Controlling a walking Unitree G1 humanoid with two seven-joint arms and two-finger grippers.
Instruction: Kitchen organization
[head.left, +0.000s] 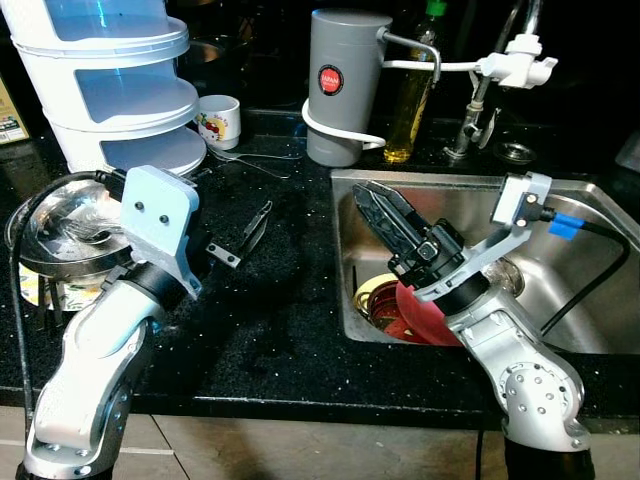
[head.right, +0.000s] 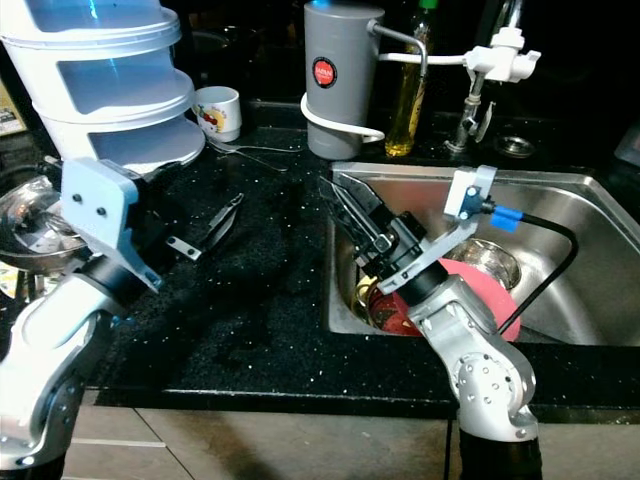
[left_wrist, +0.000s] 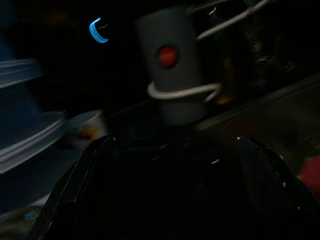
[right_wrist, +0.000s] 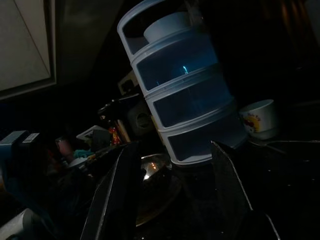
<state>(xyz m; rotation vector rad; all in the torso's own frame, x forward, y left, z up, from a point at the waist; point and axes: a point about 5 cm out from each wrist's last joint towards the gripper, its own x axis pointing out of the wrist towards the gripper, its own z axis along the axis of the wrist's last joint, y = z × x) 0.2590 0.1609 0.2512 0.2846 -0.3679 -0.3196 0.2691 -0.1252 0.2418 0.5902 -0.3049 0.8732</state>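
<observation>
Head cam first, using the steel sink as the anchor. Inside it there's one red plate leaning at the front, a dark red bowl next to it, and a steel bowl further back. The right gripper hangs over the sink's left side, fingers spread a bit, holding nothing. Behind the sink stand one gray canister and one oil bottle. Off to the sink's left on the black counter: the left gripper, open and empty as well, one white mug, a white stacked container with four tiers, and a steel pan holding a fork.

Left wrist cam is dark, but you get the canister and mug between two spread fingers.

Right wrist cam faces the stacked container, mug beside it, fingers apart.
</observation>
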